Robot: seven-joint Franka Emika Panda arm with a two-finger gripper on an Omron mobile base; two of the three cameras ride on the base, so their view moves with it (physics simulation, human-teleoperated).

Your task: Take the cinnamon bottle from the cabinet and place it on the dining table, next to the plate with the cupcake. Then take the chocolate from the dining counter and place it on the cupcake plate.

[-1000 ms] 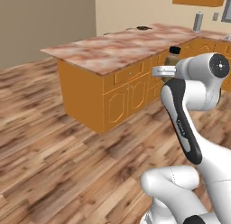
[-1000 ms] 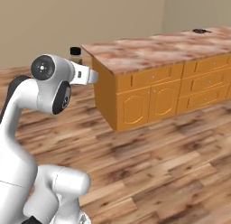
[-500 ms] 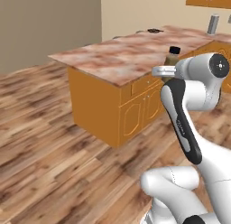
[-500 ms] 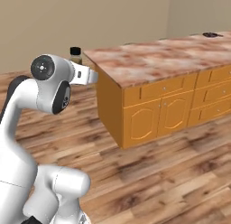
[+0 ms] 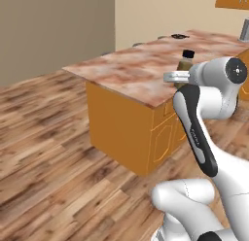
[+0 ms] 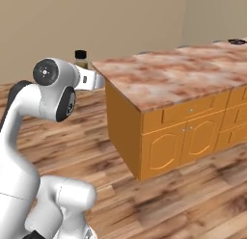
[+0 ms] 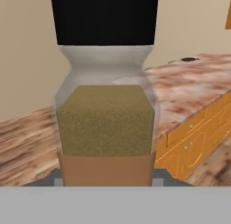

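The two-finger gripper [image 5: 181, 76] is closed around the small slim clear cinnamon bottle of brown powder with a black cap [image 7: 106, 92], holding it upright in the air. The bottle sits just off the near corner of the broad pink-brown marbled dining table on its orange wooden base [image 6: 173, 76]. At the table's far end lies a small round dark plate [image 5: 178, 36].

I can just see the gripper's fingers: in the hand view they show low on both sides of the cinnamon bottle [image 7: 104, 114], its black cap cut off by the top edge. In both base views the arm hides the bottle's lower half. The plate [image 5: 179, 36] is a small dark speck on the dining table [image 5: 141, 70]; its contents are too small to tell.
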